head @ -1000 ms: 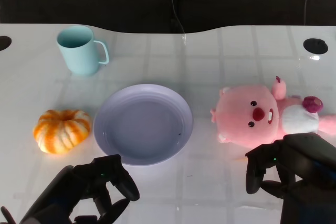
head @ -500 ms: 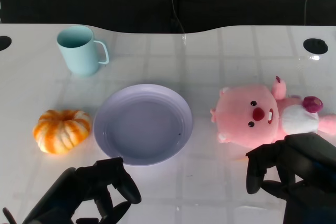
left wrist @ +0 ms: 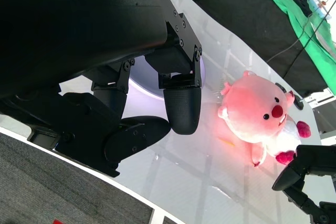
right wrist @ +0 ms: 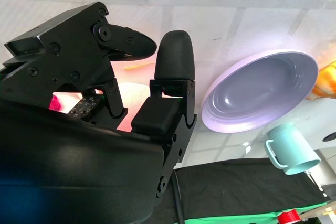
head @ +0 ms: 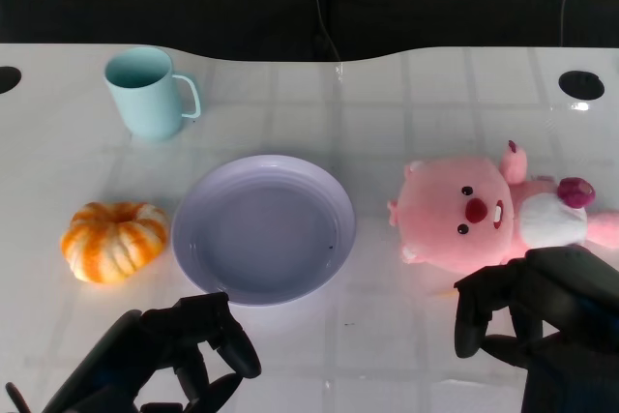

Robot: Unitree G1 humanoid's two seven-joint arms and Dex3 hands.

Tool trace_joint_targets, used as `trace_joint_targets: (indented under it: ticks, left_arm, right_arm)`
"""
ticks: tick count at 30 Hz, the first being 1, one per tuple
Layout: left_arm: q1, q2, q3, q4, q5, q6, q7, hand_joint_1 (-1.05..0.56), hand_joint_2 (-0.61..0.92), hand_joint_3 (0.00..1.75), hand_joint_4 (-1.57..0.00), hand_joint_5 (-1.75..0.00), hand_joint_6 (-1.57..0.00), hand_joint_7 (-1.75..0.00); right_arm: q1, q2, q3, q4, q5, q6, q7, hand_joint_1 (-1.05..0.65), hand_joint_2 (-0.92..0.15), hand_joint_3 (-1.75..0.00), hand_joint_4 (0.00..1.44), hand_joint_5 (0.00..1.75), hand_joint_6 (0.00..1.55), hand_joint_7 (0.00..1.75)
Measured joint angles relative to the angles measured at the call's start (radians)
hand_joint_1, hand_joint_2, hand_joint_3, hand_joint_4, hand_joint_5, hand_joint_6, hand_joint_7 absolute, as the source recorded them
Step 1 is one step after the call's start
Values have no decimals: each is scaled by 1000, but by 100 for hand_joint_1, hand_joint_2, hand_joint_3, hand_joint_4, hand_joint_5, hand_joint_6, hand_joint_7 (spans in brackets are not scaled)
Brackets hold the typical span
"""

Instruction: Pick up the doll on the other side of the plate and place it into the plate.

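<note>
Right robot hand (head: 527,321) empty, fingers nearly closed, near doll (head: 474,212); left wrist view shows green cloth (left wrist: 294,19)

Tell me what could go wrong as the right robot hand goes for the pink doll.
1. The right robot hand sits at the pink doll's near edge, holding nothing yet; closing there may pinch only the soft head and let it slip.
2. The doll looks almost as wide as the plate, so it may end up hanging over the rim.
3. The left robot hand sits close to the plate's near rim and could nudge it.
</note>
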Motion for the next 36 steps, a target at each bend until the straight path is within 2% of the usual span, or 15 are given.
trace_joint_targets:
  ticks: [2, 5, 8, 11, 13, 15, 16, 21, 25, 28, 36]
  left_arm:
    - [0, 0, 0, 0, 0, 0, 0, -22, 66, 81, -57, -174, -64, -131]
    - [0, 0, -2, 0, 2, 0, 0, -23, 67, 80, -58, -175, -64, -131]
    - [0, 0, -3, 1, 4, -9, 0, -22, 67, 79, -58, -175, -64, -131]
    - [0, 0, -5, 2, 6, -14, 0, -23, 68, 79, -59, -175, -64, -131]
    - [0, -1, -5, 2, 6, -14, 0, -23, 68, 78, -59, -175, -64, -131]
    - [0, -1, -5, 1, 6, -14, 0, -23, 68, 77, -60, -175, -64, -131]
    - [0, -1, -5, 1, 6, -14, 0, -23, 68, 77, -60, -175, -64, -131]
    - [0, -2, -7, 2, 8, -14, 0, -23, 69, 75, -59, -175, -65, -130]
    - [0, -2, -13, 1, 12, -10, 0, -23, 70, 73, -58, -175, -65, -130]
    - [0, -2, -17, 1, 20, -9, 0, -23, 71, 73, -60, -175, -65, -130]
    - [-7, -10, -21, 7, 28, -9, 0, -24, 71, 72, -58, -175, -65, -130]
  right_arm:
    - [0, 0, 0, 0, 1, -1, -5, -10, -55, -81, 88, 148, 91, 98]
    - [1, 0, -3, -2, 1, 0, -11, -9, -56, -76, 87, 138, 91, 92]
    - [4, 15, -17, -5, 4, 1, -43, -7, -58, -68, 80, 131, 88, 78]
    - [7, 34, -36, -11, 5, -2, -83, -9, -60, -62, 68, 109, 73, 54]
    - [9, 44, -45, -26, 5, -8, -107, -14, -67, -47, 60, 90, 64, 36]
    - [9, 50, -56, -49, 5, -10, -116, -22, -81, -21, 50, 72, 54, 20]
    - [9, 50, -66, -57, 5, -9, -120, -26, -84, -15, 47, 68, 51, 16]
    - [9, 51, -98, -92, -14, 9, -142, -44, -87, -3, 38, 66, 41, 8]
    - [5, 44, -113, -118, -58, 38, -141, -58, -88, -1, 14, 60, 28, 1]
    - [-5, 20, -117, -156, -119, 99, -104, -67, -88, 0, 2, 57, 18, 0]
    - [-49, -21, -115, -212, -293, 226, -14, -81, -88, -1, 0, 45, 10, 0]
